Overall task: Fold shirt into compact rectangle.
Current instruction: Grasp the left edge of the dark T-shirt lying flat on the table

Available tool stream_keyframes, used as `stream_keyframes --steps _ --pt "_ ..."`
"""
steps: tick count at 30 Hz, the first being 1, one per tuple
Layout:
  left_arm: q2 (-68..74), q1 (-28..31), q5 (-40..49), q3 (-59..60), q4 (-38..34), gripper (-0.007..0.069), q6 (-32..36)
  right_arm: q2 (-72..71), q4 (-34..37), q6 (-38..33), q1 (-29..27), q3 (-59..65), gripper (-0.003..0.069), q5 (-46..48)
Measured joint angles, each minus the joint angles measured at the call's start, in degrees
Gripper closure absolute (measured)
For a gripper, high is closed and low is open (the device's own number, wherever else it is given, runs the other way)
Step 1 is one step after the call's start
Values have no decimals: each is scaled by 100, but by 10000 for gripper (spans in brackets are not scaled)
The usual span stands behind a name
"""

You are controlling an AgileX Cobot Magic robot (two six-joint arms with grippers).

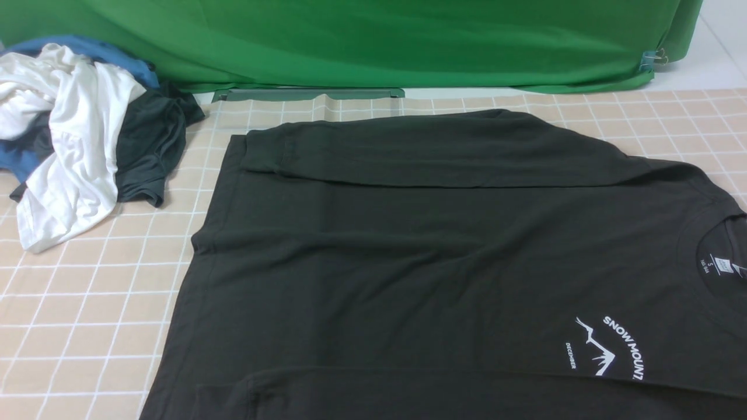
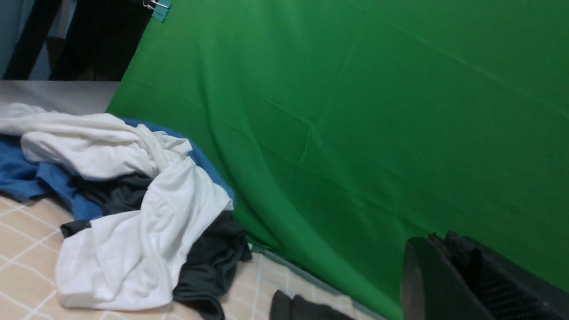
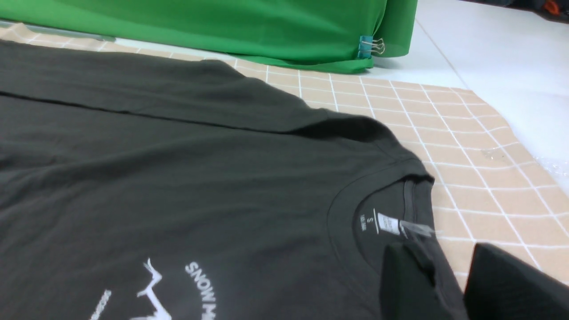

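Although the shirt (image 1: 408, 262) is not yet a compact rectangle, its lengthwise folds look done. Nearest the robot, one long side is turned in over the body, its edge running by the white print (image 1: 607, 347). The shirt lies flat on the checked tablecloth (image 1: 87, 303), collar (image 3: 355, 195) to the right and hem to the left. The right gripper (image 3: 451, 255) is held well above the table. Its jaws stand apart with bare tablecloth showing between them, so I judge that nothing is held. The left gripper (image 2: 444, 249) hangs clear of the shirt, jaws together and empty. Farther off, the other long side is also turned in, as a band along the far edge. What is left, I judge, is the crosswise folding, collar end toward hem. Beyond the shirt's far left corner sits a pile of clothes (image 1: 76, 146), and behind everything hangs the green backdrop (image 1: 350, 41).
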Motion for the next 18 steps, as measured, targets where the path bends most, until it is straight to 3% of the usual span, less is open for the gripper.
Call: stream_keyframes --steps 4,6,9,14,15,16,18 --pt "0 0 -756 0 -35 602 -850 0 0 -4 0 0 412 -91" --pt "0 0 -1604 0 95 602 -1480 0 0 12 0 0 412 -171" --pt "0 0 -2264 -198 528 602 -2287 0 0 421 5 0 412 -741" --pt "532 0 -855 -1665 1848 602 -2992 0 0 1989 5 0 412 -1886" --pt "898 0 -62 -2233 2239 602 -3100 0 6 2452 5 0 412 -2083" --pt "1403 0 866 -2859 2535 602 -3039 0 6 2763 5 0 412 -2253" --pt "1978 0 1790 -3443 2596 602 -2512 0 6 2912 5 0 412 -2318"
